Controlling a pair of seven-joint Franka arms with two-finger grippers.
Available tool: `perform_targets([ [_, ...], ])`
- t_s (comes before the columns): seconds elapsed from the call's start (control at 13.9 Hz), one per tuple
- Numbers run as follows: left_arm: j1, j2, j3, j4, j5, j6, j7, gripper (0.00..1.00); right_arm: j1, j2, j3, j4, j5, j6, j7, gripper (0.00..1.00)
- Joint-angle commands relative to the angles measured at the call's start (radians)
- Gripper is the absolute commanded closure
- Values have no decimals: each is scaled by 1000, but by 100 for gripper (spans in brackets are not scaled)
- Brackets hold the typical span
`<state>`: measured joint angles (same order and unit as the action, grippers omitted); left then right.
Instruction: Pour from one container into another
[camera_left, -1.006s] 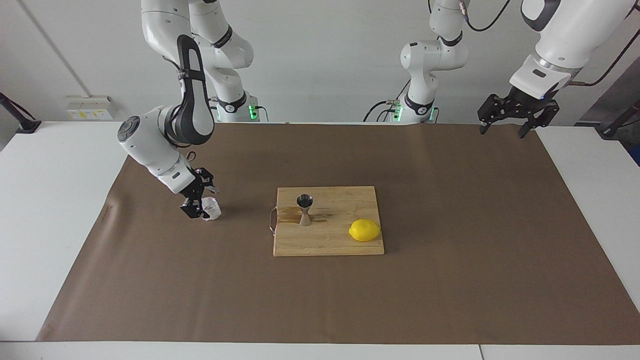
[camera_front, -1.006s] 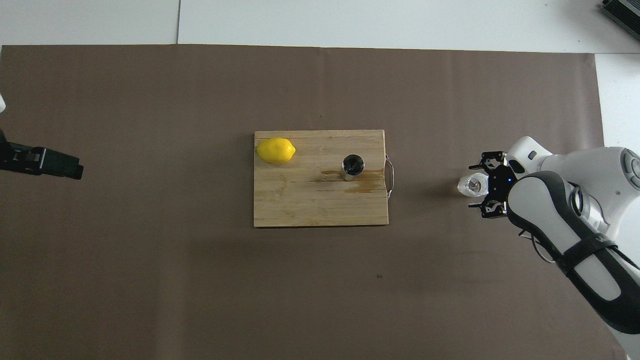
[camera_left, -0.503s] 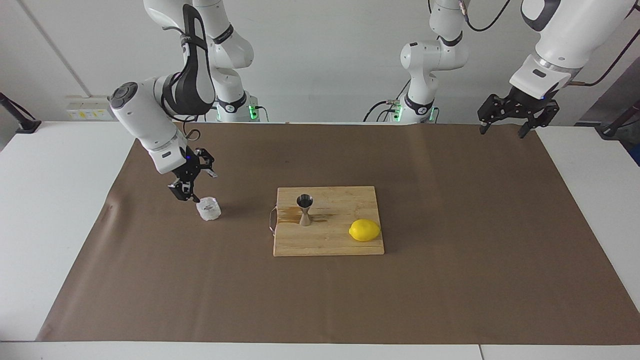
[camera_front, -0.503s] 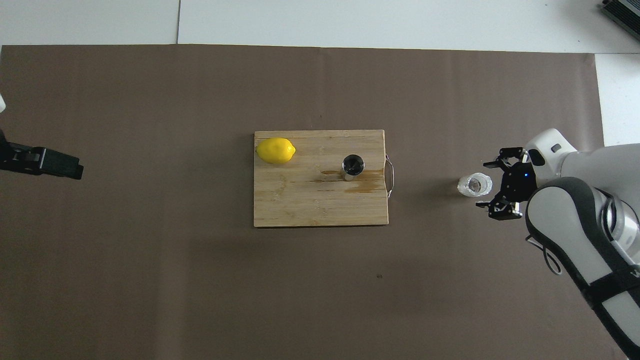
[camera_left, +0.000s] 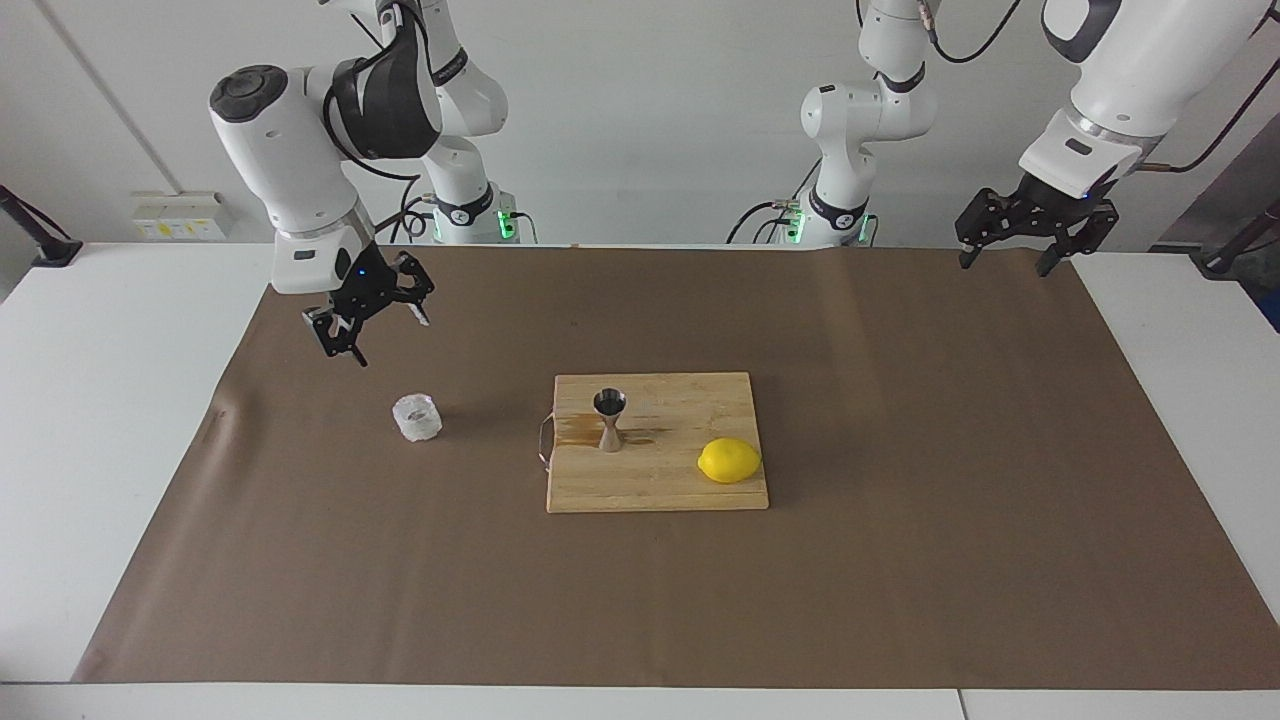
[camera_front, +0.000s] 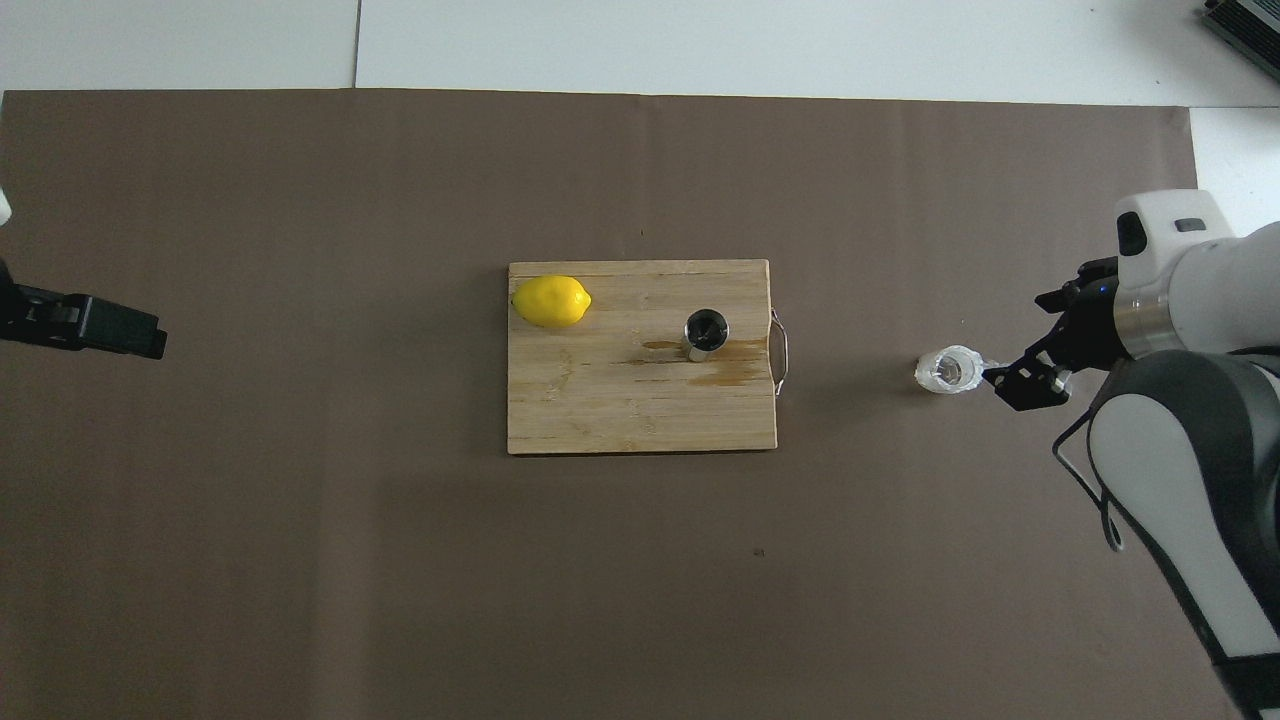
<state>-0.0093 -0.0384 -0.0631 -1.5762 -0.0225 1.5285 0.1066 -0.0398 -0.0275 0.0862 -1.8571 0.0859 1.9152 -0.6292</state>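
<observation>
The squat clear faceted cup (camera_left: 417, 418) stands upright on the brown mat toward the right arm's end of the table; it also shows in the overhead view (camera_front: 948, 369). The steel hourglass jigger (camera_left: 610, 420) stands upright on the wooden cutting board (camera_left: 690, 495), dark inside (camera_front: 706, 333). My right gripper (camera_left: 378, 335) is open and empty, raised in the air apart from the cup; from above (camera_front: 1025, 345) it shows beside the cup. My left gripper (camera_left: 1005, 262) waits open and empty, high over the mat's edge at the left arm's end.
A yellow lemon (camera_left: 729, 460) lies on the board beside the jigger, toward the left arm's end. A wet stain (camera_front: 720, 375) marks the board near the jigger. The board has a wire handle (camera_front: 781, 350) on the cup's side.
My right gripper has risen up and away from the cup. The cup stays standing on the mat. The left arm has not moved.
</observation>
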Motion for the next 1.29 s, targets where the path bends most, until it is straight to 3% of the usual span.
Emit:
perform_targets([
  [0.0, 5, -20, 0, -27, -8, 13, -5, 0, 20, 50, 3, 117, -25, -88, 284, 0],
  [0.07, 5, -20, 0, -27, -8, 13, -7, 0, 37, 44, 3, 118, -31, -82, 415, 0],
  [0.43, 5, -20, -1, -27, -8, 13, -5, 0, 44, 31, 9, 145, -69, -100, 691, 0],
  [0.65, 5, -20, -1, -27, -8, 13, -7, 0, 43, -23, 21, 136, -77, -131, 928, 0],
  [1.22, 5, -20, -1, -27, -8, 13, -7, 0, 4, -19, 12, 176, -66, -194, 941, 0],
])
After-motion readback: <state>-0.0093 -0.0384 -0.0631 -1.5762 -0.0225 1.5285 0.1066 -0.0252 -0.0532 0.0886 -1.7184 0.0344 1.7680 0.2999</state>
